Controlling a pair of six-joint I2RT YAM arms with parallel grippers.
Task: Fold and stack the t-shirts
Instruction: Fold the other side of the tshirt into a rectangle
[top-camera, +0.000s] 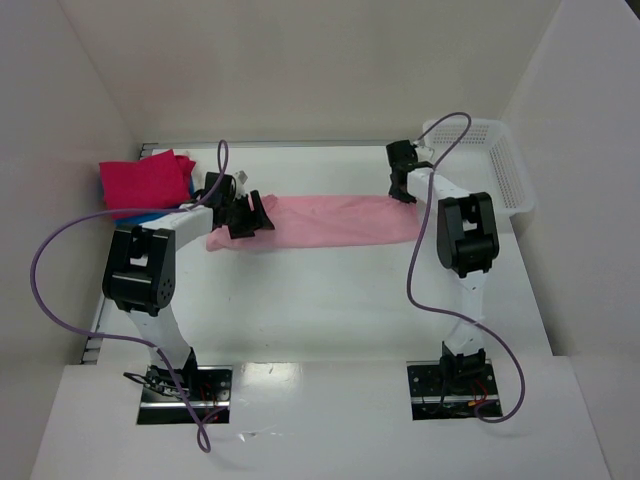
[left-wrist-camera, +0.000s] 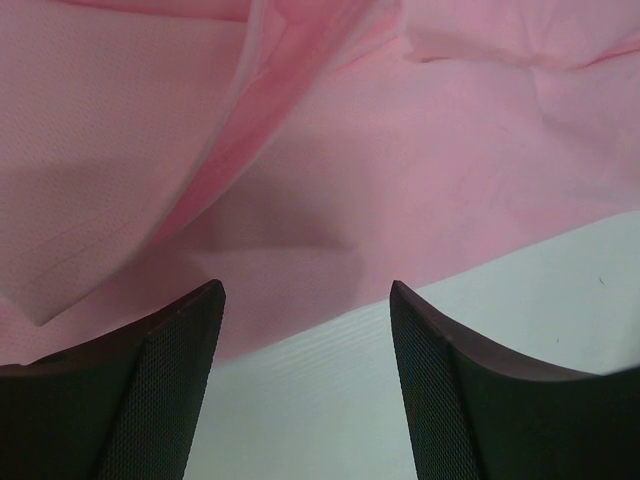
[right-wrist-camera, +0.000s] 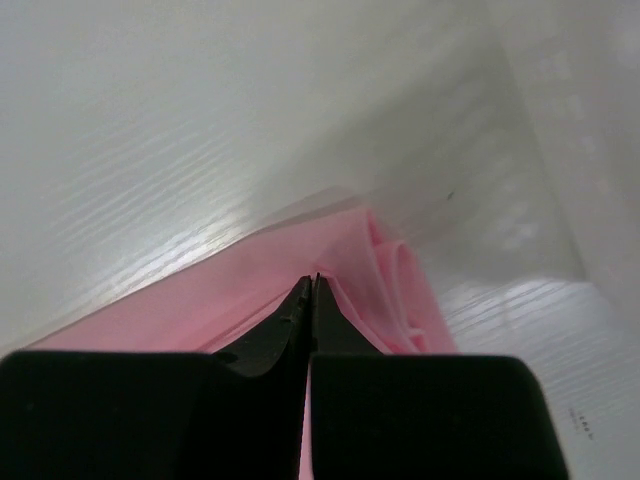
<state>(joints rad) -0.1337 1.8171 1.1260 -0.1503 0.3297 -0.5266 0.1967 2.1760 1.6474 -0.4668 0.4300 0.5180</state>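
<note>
**Third shirt part-folded; stack of two waiting**

Beyond the arm bases, on the white worktop (top-camera: 320, 310), the light pink t-shirt (top-camera: 330, 222) lies flat across the middle. It forms a long narrow band running left to right, with layers doubled over one another. It is judged to be folded lengthwise only.

Left hand (left-wrist-camera: 305, 290): released, fingers wide apart, low over the band's left end at its near edge. Both cloth and bare worktop show between the fingers. It is grasping nothing.

Right hand (right-wrist-camera: 311, 287): clenched, tips meeting at the band's far right corner. Pink cloth shows on both sides of the tips and as a sliver between the fingers. It is therefore judged to be pinching a layer of the shirt.

Further back on the left, a folded magenta t-shirt (top-camera: 145, 178) rests on a folded blue t-shirt (top-camera: 140, 214), of which only an edge shows. At far right stands a white mesh basket (top-camera: 505, 170); its contents cannot be made out.

Assessment: two shirts are folded and stacked. Outstanding: the cross-fold of the pink shirt, then its placement on the stack. The left hand would need to take its corner first.
</note>
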